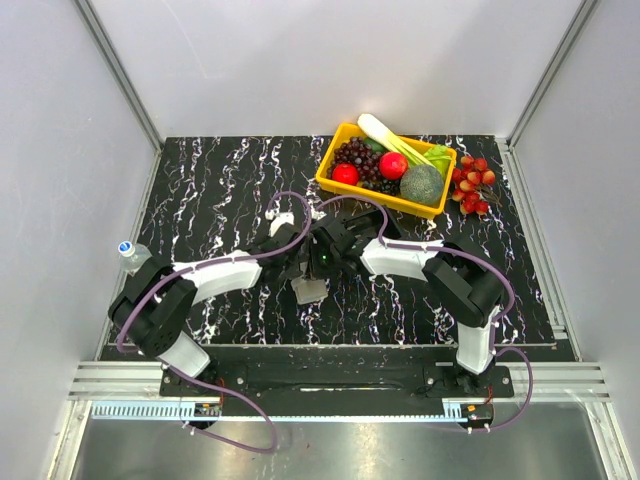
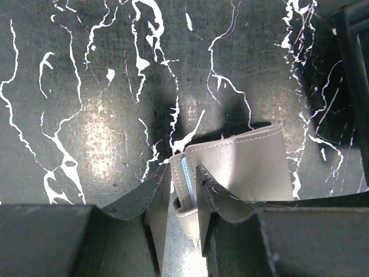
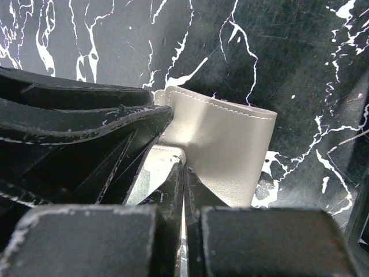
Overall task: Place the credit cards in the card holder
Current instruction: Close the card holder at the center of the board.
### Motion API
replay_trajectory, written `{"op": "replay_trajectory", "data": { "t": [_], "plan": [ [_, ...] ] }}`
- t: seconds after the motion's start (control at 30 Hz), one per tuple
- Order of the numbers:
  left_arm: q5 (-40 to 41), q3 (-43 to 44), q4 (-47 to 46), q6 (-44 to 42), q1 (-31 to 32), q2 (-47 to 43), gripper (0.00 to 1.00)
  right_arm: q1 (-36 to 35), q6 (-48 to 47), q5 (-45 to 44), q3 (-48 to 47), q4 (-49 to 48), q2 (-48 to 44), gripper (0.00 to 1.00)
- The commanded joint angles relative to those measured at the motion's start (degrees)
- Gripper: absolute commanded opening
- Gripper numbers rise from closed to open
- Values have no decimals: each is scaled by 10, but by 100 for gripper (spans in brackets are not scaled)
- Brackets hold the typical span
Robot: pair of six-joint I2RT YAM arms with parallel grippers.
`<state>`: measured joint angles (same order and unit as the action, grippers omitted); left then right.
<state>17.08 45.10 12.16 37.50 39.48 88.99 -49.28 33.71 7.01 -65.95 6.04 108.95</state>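
Note:
The card holder (image 1: pixel 309 291), a pale grey stitched case, lies on the black marbled table between both grippers. In the left wrist view my left gripper (image 2: pixel 180 190) is closing over the edge of the holder (image 2: pixel 248 167). A thin light-blue card edge (image 2: pixel 188 180) shows inside its fold. In the right wrist view my right gripper (image 3: pixel 184 173) is pressed shut on a thin pale flap of the holder (image 3: pixel 225 150), seen edge-on. Both grippers (image 1: pixel 296 262) (image 1: pixel 332 262) meet above the holder in the top view. No yellow, orange or tan cards show.
A yellow tray (image 1: pixel 335 180) with fruit and vegetables stands at the back right, with a red berry cluster (image 1: pixel 472 185) beside it. A small bottle (image 1: pixel 130 253) stands at the left table edge. The left gripper's black body (image 3: pixel 75 133) crowds the right wrist view.

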Motion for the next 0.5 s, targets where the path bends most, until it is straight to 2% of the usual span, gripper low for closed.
{"op": "replay_trajectory", "data": {
  "t": [0.0,0.17,0.47],
  "plan": [
    [-4,14,-1,-8,0,19,28,4,1,-11,9,11,5,0],
    [23,15,25,-13,7,44,23,5,4,-21,7,5,-15,0],
    [27,-9,12,-16,8,32,21,5,-1,-46,9,1,-44,0]
  ]
}}
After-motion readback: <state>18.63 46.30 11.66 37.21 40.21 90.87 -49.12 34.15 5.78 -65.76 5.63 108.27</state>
